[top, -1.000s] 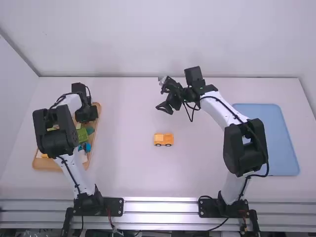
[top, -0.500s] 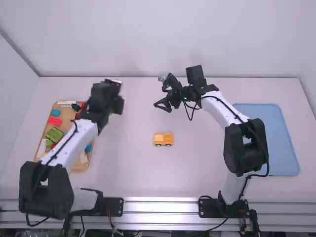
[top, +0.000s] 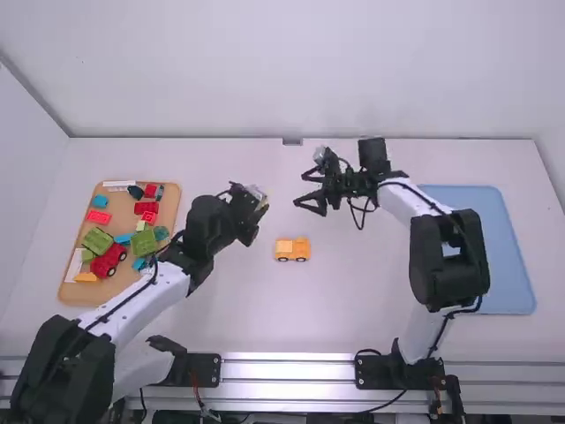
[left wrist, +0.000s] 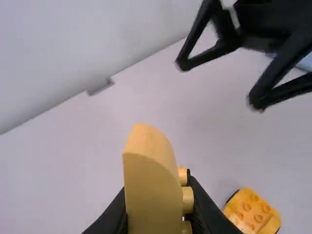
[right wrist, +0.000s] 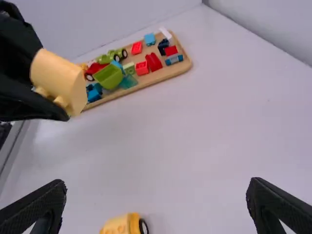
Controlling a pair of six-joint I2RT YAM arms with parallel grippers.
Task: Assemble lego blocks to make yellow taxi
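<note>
Your left jaws (left wrist: pixel 157 189) pinch the curved yellow plastic block (left wrist: pixel 150 195), its studs not upright; your right jaws (right wrist: pixel 156 183) stand spread. The wheeled yellow toy base (top: pixel 292 250) sits on the tabletop (top: pixel 229 309), nearer your left jaws, so turn the block first.

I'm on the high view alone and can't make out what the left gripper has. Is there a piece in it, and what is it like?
Observer: Yes. In the left wrist view, the left gripper holds a yellow piece, rounded at one end, with round studs sticking out along one side.

Operator: Good. From up here I can't make out the top of the little yellow car on the table. Does anything show there that a piece could press onto?

Observer: Yes. In the left wrist view, the yellow car has bare studs on its top.
</note>
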